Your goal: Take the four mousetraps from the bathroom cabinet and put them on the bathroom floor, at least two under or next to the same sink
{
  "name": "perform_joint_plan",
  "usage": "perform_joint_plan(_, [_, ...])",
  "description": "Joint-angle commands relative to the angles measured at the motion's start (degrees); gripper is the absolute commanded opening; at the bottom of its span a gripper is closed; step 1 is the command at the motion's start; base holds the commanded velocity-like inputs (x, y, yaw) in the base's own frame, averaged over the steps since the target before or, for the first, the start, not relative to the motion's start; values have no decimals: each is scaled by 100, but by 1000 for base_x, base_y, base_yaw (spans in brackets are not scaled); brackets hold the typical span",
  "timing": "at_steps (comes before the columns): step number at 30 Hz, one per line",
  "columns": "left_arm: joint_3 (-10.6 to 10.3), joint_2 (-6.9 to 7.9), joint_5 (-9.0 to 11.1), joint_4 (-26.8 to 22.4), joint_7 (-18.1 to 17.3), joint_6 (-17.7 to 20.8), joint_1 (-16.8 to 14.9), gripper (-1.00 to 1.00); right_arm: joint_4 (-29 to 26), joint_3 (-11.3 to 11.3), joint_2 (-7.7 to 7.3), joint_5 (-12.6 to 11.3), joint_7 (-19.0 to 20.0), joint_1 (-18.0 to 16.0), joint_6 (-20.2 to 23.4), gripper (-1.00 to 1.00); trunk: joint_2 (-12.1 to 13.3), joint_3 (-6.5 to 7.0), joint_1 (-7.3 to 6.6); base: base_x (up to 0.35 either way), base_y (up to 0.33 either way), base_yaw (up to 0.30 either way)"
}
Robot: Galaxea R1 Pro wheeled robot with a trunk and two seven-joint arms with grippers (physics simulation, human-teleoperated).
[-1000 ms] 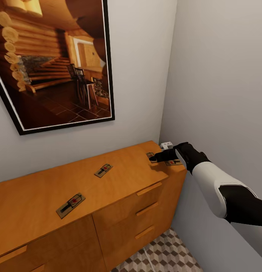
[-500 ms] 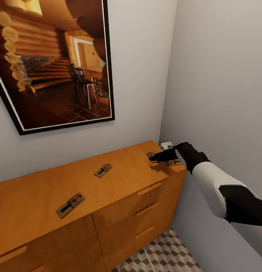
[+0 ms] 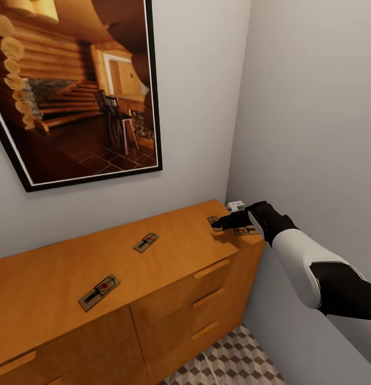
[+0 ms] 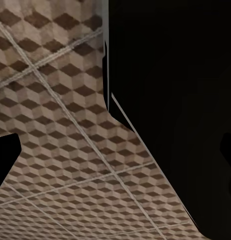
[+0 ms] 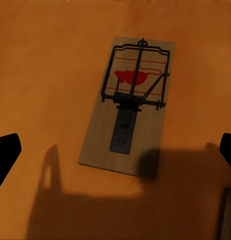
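Four mousetraps lie on the flat top of the orange-brown cabinet (image 3: 169, 256): one (image 3: 98, 292) near the left, one (image 3: 146, 242) in the middle, and two at the right end (image 3: 211, 218) (image 3: 244, 231). My right gripper (image 3: 217, 225) hovers low over the right-end pair. In the right wrist view it (image 5: 115, 152) is open, and a mousetrap (image 5: 128, 117) with a red spot lies flat between its spread fingertips (image 5: 5, 155). My left gripper (image 4: 115, 155) is open over the cube-patterned bathroom floor (image 4: 60, 165) and holds nothing. The bathroom sink is out of view.
The cabinet stands in a corner, with a grey side wall (image 3: 313, 133) close on its right. A large framed picture (image 3: 73, 91) hangs above it. A small white object (image 3: 236, 205) sits at the cabinet's back right corner. Floor tiles (image 3: 233, 358) show below the drawers.
The head view has shifted very slightly, so the cabinet front sits a little lower in the picture. My right arm and the mousetraps have not moved.
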Motion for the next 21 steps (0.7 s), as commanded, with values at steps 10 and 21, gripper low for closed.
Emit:
perform_joint_plan(10, [0, 0, 6, 12, 12, -34, -4, 100, -11, 16, -3, 45, 30, -1, 15, 100, -2, -4, 1, 18, 0, 0])
perform_joint_plan(21, [2, 0, 6, 12, 12, -34, -4, 100, -11, 16, -3, 48, 29, -1, 15, 100, -2, -4, 1, 45, 0, 0])
